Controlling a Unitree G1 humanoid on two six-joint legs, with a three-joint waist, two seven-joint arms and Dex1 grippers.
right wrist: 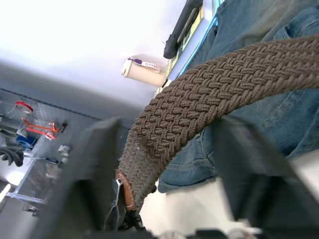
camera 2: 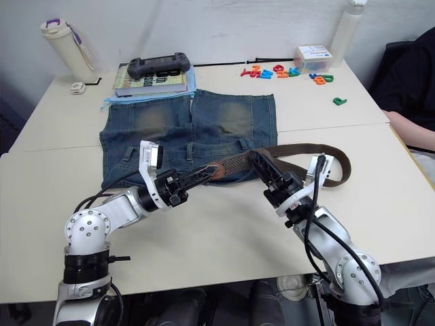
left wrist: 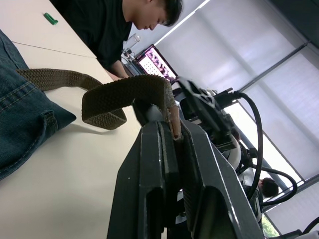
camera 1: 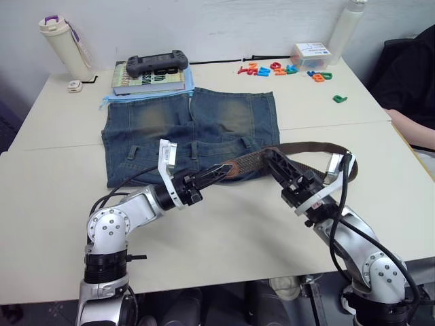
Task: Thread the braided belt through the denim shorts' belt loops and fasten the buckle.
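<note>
At upper left of the left eye view, a cream bottle (camera 1: 62,46) stands near the table (camera 1: 224,231) corner, with a book (camera 1: 151,79) and a black controller (camera 1: 156,63) to its right. Centre frame, the shorts (camera 1: 190,132) lie flat, waistband toward the near edge, one belt loop (camera 1: 134,151) visible at left. Lower left of centre, the left gripper (camera 1: 219,171) reaches over the waistband; the left wrist view shows its fingers (left wrist: 159,164) closed on the tan leather tip of the belt (camera 1: 309,147). Just right of it, the right gripper (camera 1: 269,160) straddles the braided strap; in the right wrist view its fingers (right wrist: 246,164) stand apart on either side of the belt (right wrist: 209,94), not pinching it. From the grippers the belt runs rightward and loops back on the table at right of centre. Whether the tip has entered a loop cannot be told. At upper right, coloured letters (camera 1: 272,68), a small box (camera 1: 310,56) and a white bottle (camera 1: 346,30) stand. At right edge, a person's arm (camera 1: 411,128) rests.
</note>
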